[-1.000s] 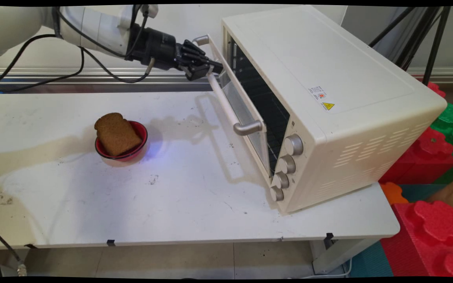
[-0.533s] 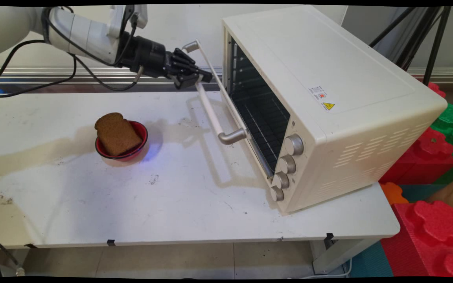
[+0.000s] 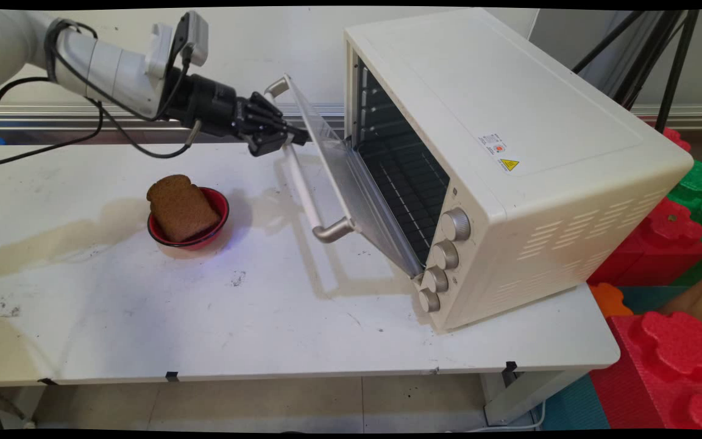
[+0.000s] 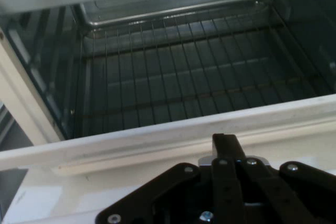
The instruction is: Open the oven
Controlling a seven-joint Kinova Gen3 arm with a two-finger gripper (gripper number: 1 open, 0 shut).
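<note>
A cream toaster oven (image 3: 509, 122) stands on the right half of the white table (image 3: 265, 329). Its glass door (image 3: 351, 183) hangs half open, tilted out toward the left. My gripper (image 3: 295, 141) is shut on the far part of the door's long handle (image 3: 305, 189). In the hand view the black linkage of my gripper (image 4: 231, 163) rises before the door's white edge (image 4: 157, 140), and behind it the wire rack (image 4: 184, 77) lies inside the dark, otherwise bare oven. A slice of brown bread (image 3: 180, 207) leans in a red bowl (image 3: 222, 210) left of the door.
Red and green foam blocks (image 3: 668, 347) are stacked beyond the table's right end. Black tripod legs (image 3: 662, 55) stand behind the oven. Black cables (image 3: 83, 137) hang from the arm over the table's far left.
The oven door has swung from partly open to half open. My gripper has moved left and a little down with the handle. Bowl and bread have stayed put.
</note>
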